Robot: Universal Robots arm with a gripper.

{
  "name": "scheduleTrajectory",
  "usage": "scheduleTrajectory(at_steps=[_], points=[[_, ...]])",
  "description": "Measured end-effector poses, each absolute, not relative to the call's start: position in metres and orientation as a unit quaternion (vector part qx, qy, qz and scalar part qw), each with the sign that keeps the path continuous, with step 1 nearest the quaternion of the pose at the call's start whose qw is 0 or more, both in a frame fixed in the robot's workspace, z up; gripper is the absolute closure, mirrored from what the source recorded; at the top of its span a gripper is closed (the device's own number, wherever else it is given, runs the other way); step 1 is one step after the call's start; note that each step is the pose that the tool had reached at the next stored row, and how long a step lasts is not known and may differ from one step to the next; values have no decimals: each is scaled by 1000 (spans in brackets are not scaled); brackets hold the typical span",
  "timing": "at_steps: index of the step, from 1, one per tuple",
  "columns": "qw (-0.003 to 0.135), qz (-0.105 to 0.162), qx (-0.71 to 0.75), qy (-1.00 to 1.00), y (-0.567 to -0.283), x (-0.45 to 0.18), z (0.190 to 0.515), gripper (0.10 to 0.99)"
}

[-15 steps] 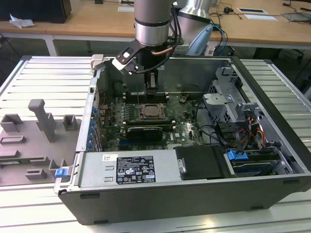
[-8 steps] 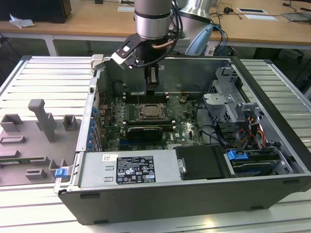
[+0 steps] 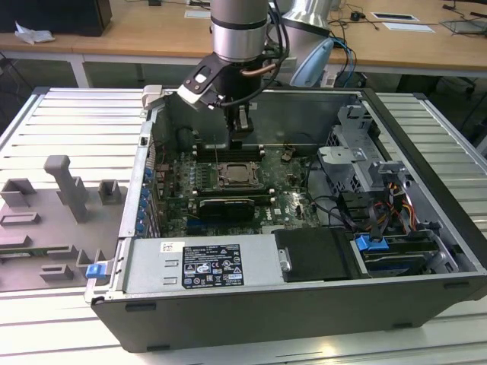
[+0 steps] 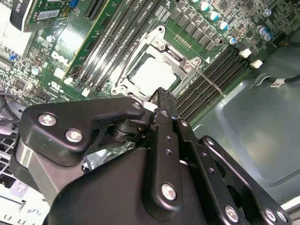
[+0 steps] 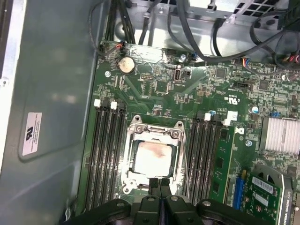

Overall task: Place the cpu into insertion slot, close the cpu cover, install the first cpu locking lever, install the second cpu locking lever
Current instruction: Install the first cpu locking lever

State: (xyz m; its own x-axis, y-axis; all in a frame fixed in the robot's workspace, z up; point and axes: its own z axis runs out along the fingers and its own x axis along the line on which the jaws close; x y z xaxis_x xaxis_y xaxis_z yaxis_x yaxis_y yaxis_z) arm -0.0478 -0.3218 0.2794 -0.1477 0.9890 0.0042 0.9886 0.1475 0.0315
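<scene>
Wooden desks [image 3: 144,30] behind slatted table [image 3: 76,122]

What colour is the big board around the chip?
The board is green, clearest in the first wrist view.

Little you can read here.
Your white label [image 3: 211,265] on the power supply [image 3: 259,264], exterior view's lower centre, is too small to tell.

Even light, glare on cpu [image 4: 152,75]
</scene>
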Motion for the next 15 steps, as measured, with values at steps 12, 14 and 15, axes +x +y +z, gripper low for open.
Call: scheduleTrajectory(at_steps=[12,14,15], points=[[8,14,622,783,-322,-48,279,980],[8,14,613,790,-322,-48,279,980],[8,14,612,791,-322,-48,279,980]])
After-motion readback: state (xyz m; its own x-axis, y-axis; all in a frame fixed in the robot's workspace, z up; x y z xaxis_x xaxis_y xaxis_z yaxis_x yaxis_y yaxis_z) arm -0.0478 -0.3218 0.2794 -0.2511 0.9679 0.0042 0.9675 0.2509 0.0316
